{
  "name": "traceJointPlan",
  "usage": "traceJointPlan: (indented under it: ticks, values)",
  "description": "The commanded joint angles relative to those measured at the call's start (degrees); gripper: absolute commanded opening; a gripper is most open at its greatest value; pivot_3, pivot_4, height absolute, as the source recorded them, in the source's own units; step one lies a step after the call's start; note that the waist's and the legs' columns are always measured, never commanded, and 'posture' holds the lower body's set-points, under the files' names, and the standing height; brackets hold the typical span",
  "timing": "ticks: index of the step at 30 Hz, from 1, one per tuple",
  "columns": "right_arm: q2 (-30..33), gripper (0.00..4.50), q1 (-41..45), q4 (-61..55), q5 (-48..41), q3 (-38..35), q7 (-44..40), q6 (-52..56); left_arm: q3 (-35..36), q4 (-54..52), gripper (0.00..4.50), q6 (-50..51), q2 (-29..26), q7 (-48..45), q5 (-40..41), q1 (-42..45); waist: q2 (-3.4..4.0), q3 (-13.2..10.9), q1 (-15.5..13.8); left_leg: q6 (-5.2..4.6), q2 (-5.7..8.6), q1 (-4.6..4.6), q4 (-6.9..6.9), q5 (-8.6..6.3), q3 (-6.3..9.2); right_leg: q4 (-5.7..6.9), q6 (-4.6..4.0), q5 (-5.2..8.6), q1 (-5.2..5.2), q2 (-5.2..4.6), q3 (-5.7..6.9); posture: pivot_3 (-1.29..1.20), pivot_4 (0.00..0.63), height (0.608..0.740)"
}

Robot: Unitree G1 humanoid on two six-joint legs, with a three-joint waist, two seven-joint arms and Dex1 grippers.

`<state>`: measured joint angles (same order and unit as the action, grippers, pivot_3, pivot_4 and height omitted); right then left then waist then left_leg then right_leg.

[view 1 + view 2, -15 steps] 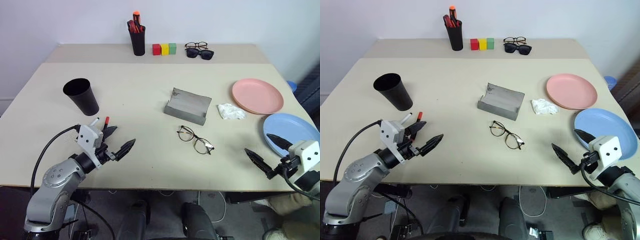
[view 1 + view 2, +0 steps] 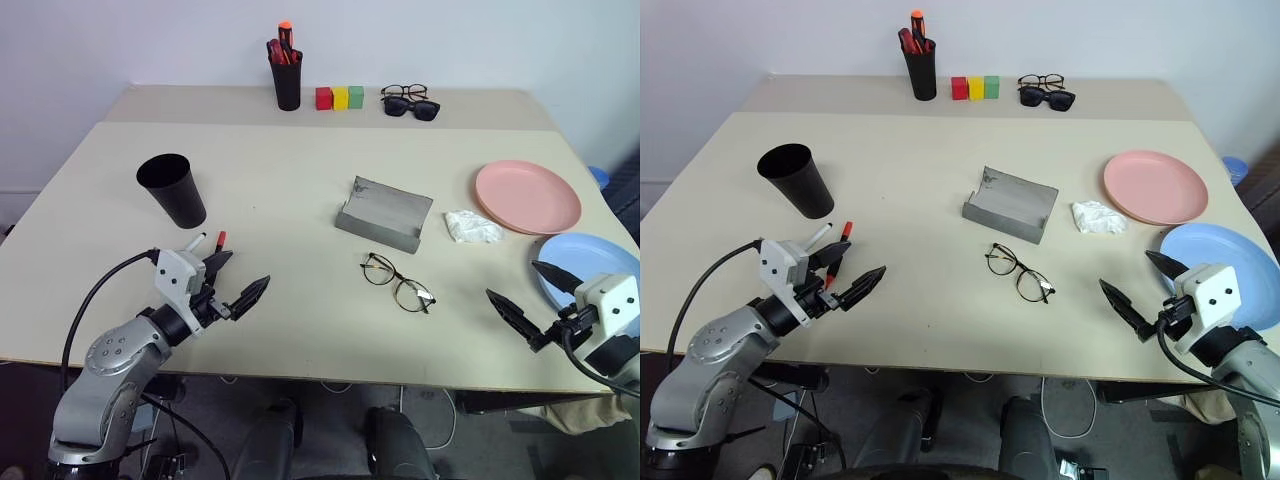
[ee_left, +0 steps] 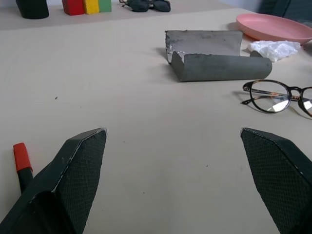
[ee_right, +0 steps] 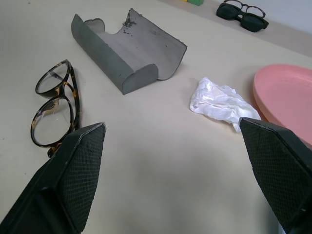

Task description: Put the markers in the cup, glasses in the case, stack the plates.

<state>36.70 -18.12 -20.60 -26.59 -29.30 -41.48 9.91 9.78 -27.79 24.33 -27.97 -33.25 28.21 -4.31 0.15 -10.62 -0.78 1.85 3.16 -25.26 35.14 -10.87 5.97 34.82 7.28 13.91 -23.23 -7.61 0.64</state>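
Left end effector [image 2: 236,279], jaws spread wide and empty, hovers low over the counter [image 2: 300,200] just beside the marker [image 2: 218,243], whose long axis points away toward the cup [image 2: 174,189]; the right end effector [image 2: 530,302], likewise spread, is far off.

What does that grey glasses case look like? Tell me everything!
The grey case looks like a smooth, stiff shell, a long box shape lying open near the middle of the table, its flap folded back and its inside empty. One flap edge looks a bit ragged. It rests flat on the table. The tortoiseshell glasses lie just in front of it, not touching.
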Motion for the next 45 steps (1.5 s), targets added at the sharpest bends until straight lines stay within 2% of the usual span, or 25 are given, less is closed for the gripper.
traceJointPlan:
  ticks: [1,7,11,15,18,24,30,39,42,45]
  values:
    - [0.21,4.46,0.34,0.05,-0.25,-0.93,-0.59,-1.01,-0.23,-2.44,4.50,-0.31,0.14,0.74,0.19,0.73,0.00,0.00,0.00,0.00,0.00,0.01,0.00,0.00,0.00,0.03,0.00,0.00,0.00,0.00,0.00,0.00,0.150,0.740]
    - [0.10,4.46,1.49,0.66,0.10,-0.11,-1.37,-1.97,0.16,-2.13,4.50,-0.20,0.51,1.70,0.50,0.79,0.00,0.00,0.00,-0.01,0.00,0.09,0.00,0.01,0.01,0.22,-0.05,-0.03,-0.03,0.02,-0.01,0.00,0.150,0.740]
    - [0.02,4.46,4.65,-1.49,-3.14,2.24,-4.44,-2.05,1.33,-2.79,4.50,4.97,3.62,10.02,0.72,4.40,-0.02,-0.01,0.01,-0.16,0.01,0.10,0.04,0.11,0.01,0.26,-0.04,-0.03,-0.02,0.03,-0.02,0.00,0.150,0.740]
    - [1.86,4.46,10.71,-2.88,-6.31,6.81,-7.78,0.92,3.50,-2.91,4.50,16.65,6.55,21.28,1.99,11.38,-0.10,-0.06,0.03,-0.17,0.05,0.20,0.11,0.12,0.07,0.45,0.05,-0.01,0.05,0.07,-0.02,0.00,0.150,0.740]
    - [3.60,4.46,17.30,-2.76,-7.36,11.51,-10.47,3.43,6.49,-2.29,4.50,32.85,5.43,27.96,4.75,18.69,-0.33,-0.19,0.11,-0.16,0.06,0.44,0.12,0.13,0.11,0.53,0.15,0.03,0.23,0.19,-0.03,0.00,0.150,0.740]
    - [5.82,4.46,25.23,-1.52,-8.71,15.87,-15.09,6.03,13.12,3.54,4.50,53.68,6.74,35.27,5.42,31.47,-0.62,-0.35,0.01,-0.15,0.02,0.71,0.04,0.14,0.32,0.54,0.15,0.04,0.46,0.44,-0.02,0.00,0.150,0.740]
    - [6.19,4.46,28.40,-1.24,-8.14,17.66,-17.31,5.96,14.72,12.16,4.50,59.42,6.87,36.74,2.14,39.60,-0.87,-0.50,0.07,-0.11,0.04,0.72,0.02,0.15,0.31,0.53,0.27,-0.09,0.48,0.45,-0.02,0.00,0.150,0.740]
    - [6.05,4.46,26.74,-2.25,-7.47,16.46,-16.52,5.48,10.57,27.08,4.50,60.54,8.84,37.88,-5.04,45.06,-0.90,-0.50,-0.06,-0.01,0.04,0.74,0.02,0.19,0.31,0.54,0.24,-0.10,0.47,0.46,-0.05,0.00,0.150,0.740]
    - [6.00,4.50,25.41,-3.35,-7.53,16.04,-15.87,5.47,9.18,30.24,3.67,58.81,9.57,37.50,-6.99,45.41,-0.87,-0.48,-0.06,0.02,0.04,0.79,0.01,0.20,0.32,0.56,0.24,-0.11,0.50,0.46,-0.05,0.00,0.150,0.740]
    - [6.01,4.50,24.39,-4.09,-7.62,15.66,-15.23,5.43,8.56,31.32,2.12,58.56,10.28,36.94,-8.02,46.12,-0.83,-0.46,-0.11,0.18,0.03,0.84,0.01,0.14,0.31,0.57,0.19,-0.08,0.54,0.45,-0.06,0.00,0.150,0.740]
